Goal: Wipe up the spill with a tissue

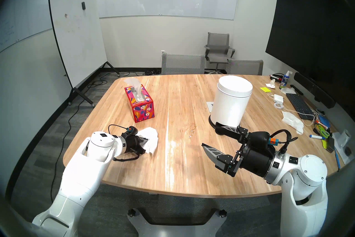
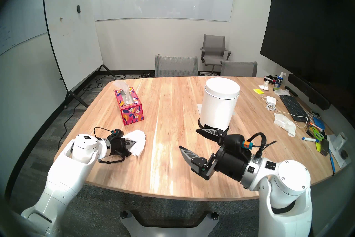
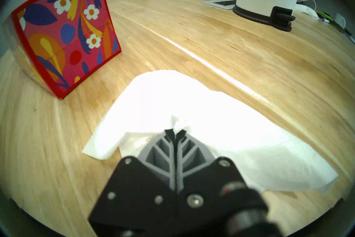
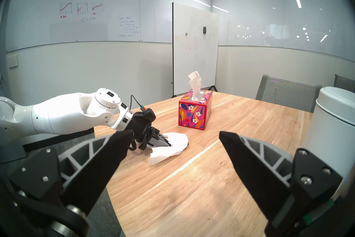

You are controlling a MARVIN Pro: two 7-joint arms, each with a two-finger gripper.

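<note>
A white tissue (image 1: 151,137) (image 2: 138,140) (image 3: 211,115) (image 4: 173,147) lies rumpled on the wooden table (image 1: 182,163), near its front left. My left gripper (image 1: 146,140) (image 2: 134,142) (image 3: 175,131) (image 4: 170,145) is shut on a fold of it, fingertips low against the tabletop. The spill is hidden. The left wrist view shows only a faint brown tint on the tissue beside the fingertips. My right gripper (image 1: 209,134) (image 2: 187,138) (image 4: 175,133) hovers open and empty above the table's front right, pointing toward the left arm.
A red floral tissue box (image 1: 141,104) (image 3: 65,38) (image 4: 195,113) stands behind the tissue. A white pedal bin (image 1: 230,103) (image 2: 219,105) sits just beyond the right gripper. A keyboard (image 1: 298,104), crumpled papers (image 1: 293,121), pens and scissors crowd the right edge.
</note>
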